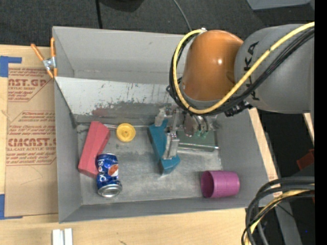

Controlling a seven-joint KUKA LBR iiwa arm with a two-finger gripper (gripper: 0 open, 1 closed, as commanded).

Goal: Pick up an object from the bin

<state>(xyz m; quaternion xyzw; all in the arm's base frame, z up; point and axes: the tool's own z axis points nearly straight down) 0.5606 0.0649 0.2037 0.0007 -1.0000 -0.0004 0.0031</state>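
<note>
Grey metal bin (66,137), mid-frame: gripper (176,137), grip state impossible to tell, beside a teal wedge (158,139); an off-centre closure could shove it away.

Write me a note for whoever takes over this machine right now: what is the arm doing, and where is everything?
End effector: low in the middle of the bin, right against a teal wedge-shaped thing. Whether it grips that thing cannot be told.
Things: pink block at the left, blue soda can lying beside it at the front, yellow cap towards the back wall, purple cup on its side at the front right.
Done: the arm is down in the bin.
Left: nothing is lifted out yet. A thing is to be gripped and raised.
</note>
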